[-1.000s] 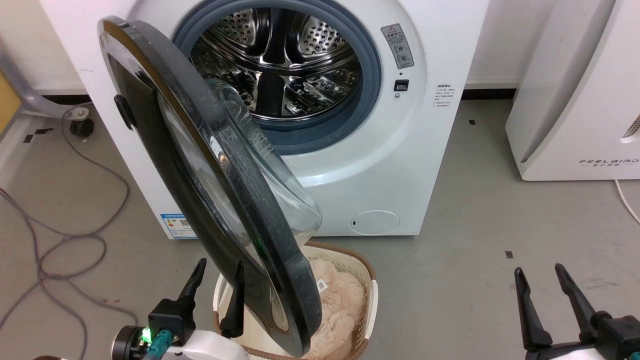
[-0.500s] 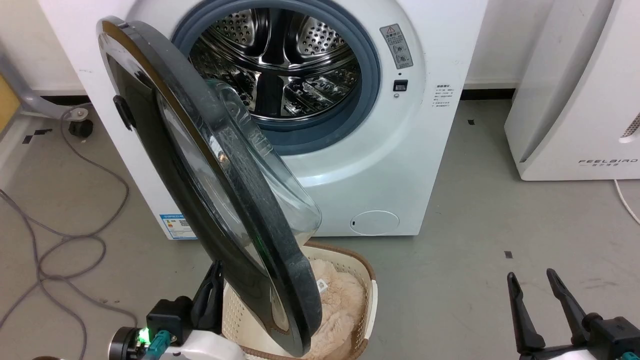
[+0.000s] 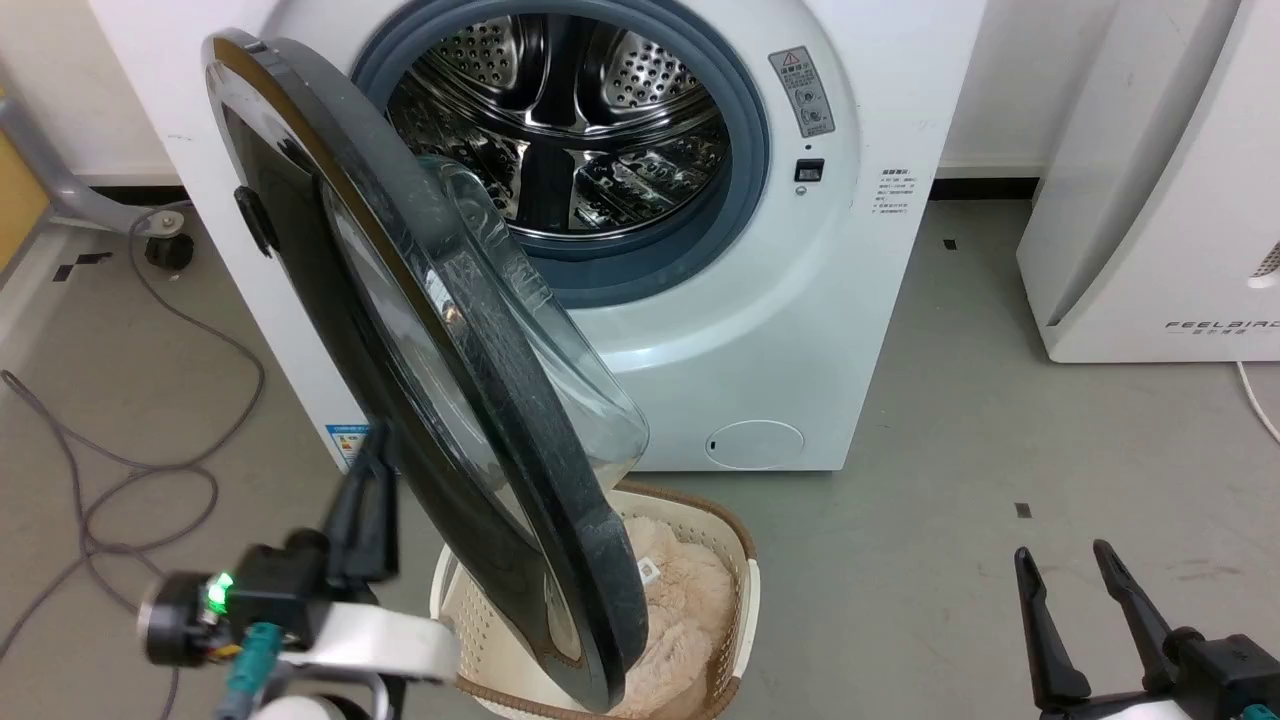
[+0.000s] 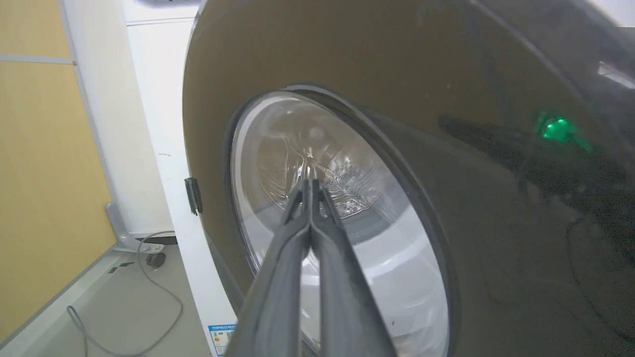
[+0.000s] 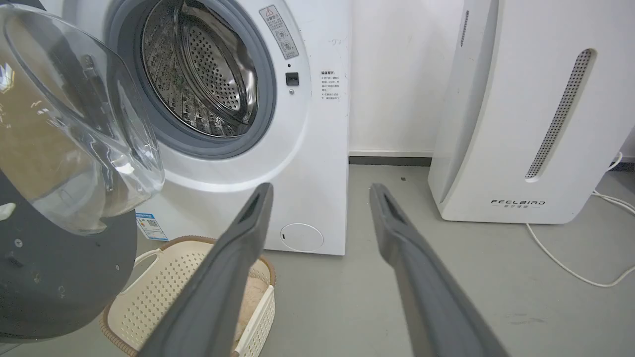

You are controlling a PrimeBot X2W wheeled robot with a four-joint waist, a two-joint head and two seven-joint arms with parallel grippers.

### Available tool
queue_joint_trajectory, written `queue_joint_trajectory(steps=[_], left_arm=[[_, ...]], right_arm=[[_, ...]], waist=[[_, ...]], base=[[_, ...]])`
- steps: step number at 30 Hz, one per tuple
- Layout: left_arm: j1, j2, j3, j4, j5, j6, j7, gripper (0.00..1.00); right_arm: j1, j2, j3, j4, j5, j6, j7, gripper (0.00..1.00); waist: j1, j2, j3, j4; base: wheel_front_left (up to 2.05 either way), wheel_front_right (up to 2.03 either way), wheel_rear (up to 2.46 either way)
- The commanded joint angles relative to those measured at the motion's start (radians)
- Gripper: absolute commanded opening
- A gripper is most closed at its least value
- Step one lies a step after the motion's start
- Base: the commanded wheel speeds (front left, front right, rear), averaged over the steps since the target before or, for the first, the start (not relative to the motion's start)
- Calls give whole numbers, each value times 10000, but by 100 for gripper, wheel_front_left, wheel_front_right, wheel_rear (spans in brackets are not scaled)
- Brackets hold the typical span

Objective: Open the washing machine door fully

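Grey floor [image 3: 100,350] spreads left of the part-open washing machine door [image 3: 300,300].

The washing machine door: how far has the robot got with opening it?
Done: the washing machine door is unlatched and stands swung out, so the steel drum shows. In hand: the left claw, shut, points at the door's outer face; contact is unclear. The right claw hangs open, idle. Left: the door stands roughly edge-on above the laundry basket, so it needs pushing further round.

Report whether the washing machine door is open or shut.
Open: the washing machine door stands swung out from the machine's front, leaving the steel drum exposed.
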State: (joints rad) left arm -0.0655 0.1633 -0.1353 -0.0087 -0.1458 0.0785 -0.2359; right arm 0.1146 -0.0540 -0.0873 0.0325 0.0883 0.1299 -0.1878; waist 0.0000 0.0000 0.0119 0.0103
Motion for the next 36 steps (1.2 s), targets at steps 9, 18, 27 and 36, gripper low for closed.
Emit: queue_joint_trajectory(steps=[9, 18, 27, 36], left_arm=[[-516, 327, 226, -2761, 560, 511, 250, 0], [-789, 261, -441, -5282, 901, 431, 306, 0], [-601, -113, -2846, -5426, 528, -653, 1042, 0], [218, -313, -4534, -4363, -109, -1249, 2046, 0]], right_arm=[[-139, 37, 11, 189, 111, 8, -185, 100], [-148, 37, 40, 319, 130, 8, -268, 100], [-190, 37, 46, 393, 120, 8, -304, 100], [-205, 37, 24, 516, 119, 8, -272, 100]], waist=[[0, 0, -13, -11], [0, 0, -49, -31], [0, 0, -10, 36], [0, 0, -44, 75]], base=[[0, 0, 0], [0, 0, 0], [0, 0, 0], [0, 0, 0]])
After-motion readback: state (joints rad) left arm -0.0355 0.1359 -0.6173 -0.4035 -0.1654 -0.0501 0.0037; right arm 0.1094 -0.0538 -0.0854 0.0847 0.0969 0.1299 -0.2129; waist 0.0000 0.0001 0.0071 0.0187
